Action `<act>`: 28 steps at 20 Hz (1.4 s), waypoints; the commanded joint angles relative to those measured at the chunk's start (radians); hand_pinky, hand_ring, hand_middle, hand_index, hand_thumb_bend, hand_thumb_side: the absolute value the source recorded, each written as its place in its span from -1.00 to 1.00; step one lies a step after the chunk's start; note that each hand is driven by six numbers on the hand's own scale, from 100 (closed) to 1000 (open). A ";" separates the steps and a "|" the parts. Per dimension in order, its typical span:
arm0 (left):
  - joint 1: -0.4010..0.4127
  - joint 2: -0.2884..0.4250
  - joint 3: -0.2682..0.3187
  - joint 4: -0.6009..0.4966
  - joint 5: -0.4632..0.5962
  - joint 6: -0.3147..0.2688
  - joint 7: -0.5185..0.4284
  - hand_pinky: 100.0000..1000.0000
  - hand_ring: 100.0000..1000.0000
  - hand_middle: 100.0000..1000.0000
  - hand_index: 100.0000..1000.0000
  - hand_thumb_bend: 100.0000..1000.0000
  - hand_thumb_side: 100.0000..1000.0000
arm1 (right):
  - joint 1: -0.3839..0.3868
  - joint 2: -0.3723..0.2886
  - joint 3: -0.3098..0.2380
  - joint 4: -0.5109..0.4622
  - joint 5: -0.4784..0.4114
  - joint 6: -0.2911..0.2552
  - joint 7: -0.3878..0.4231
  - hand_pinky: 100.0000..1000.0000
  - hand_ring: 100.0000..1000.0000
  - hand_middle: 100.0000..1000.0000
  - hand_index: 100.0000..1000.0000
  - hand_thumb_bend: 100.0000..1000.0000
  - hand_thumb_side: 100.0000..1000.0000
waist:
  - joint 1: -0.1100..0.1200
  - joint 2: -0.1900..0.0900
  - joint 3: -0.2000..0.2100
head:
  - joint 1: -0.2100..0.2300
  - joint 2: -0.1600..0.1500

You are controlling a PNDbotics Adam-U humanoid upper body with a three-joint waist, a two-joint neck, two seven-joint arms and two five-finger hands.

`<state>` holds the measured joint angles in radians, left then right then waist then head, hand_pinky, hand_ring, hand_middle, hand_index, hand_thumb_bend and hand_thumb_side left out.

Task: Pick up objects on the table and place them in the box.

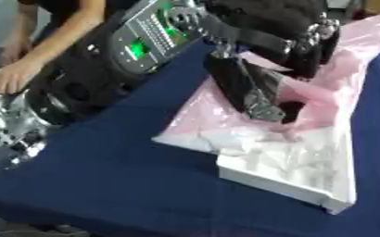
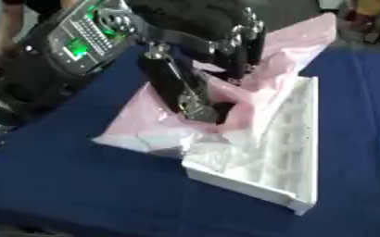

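Left hand (image 1: 258,69) over box (image 2: 294,152) — fingers in pink wrap (image 2: 274,60).

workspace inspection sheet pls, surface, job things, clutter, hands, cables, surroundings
surface: table under a dark blue cloth.
job's things: white box with pink plastic sheet over its top; no loose object made out.
clutter: nothing seen.
hands: left hand reaches down into the pink sheet over the box, its fingers hard to read; right hand not seen.
cables: nothing seen.
surroundings: a person's hand rests at the table's far left edge.

The arm's green-lit panel (image 1: 148,34) markings seem unreadable.
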<state>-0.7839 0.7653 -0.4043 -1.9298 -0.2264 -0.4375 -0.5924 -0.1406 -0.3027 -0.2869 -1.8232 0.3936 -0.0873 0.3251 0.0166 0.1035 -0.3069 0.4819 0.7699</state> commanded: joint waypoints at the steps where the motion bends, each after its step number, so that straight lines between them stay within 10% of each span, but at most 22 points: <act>1: -0.023 -0.011 -0.012 0.055 -0.095 -0.035 0.040 -1.00 -1.00 -1.00 -0.82 -1.00 -0.38 | -0.023 -0.005 0.005 -0.017 -0.009 -0.005 0.007 0.09 0.30 0.56 0.86 -1.00 0.33 | -0.004 -0.004 -0.011 | 0.021 -0.016; 28: -0.012 -0.054 -0.063 0.194 -0.274 -0.146 0.127 -1.00 -1.00 -1.00 -0.79 -1.00 -0.43 | -0.045 0.004 0.012 -0.023 -0.017 -0.009 0.016 0.09 0.30 0.56 0.86 -1.00 0.33 | -0.001 0.013 -0.041 | 0.022 -0.030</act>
<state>-0.7864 0.7070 -0.4740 -1.7201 -0.4987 -0.5781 -0.4630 -0.1737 -0.2865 -0.2716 -1.8236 0.3812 -0.0948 0.3412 0.0180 0.1255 -0.3475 0.4960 0.7524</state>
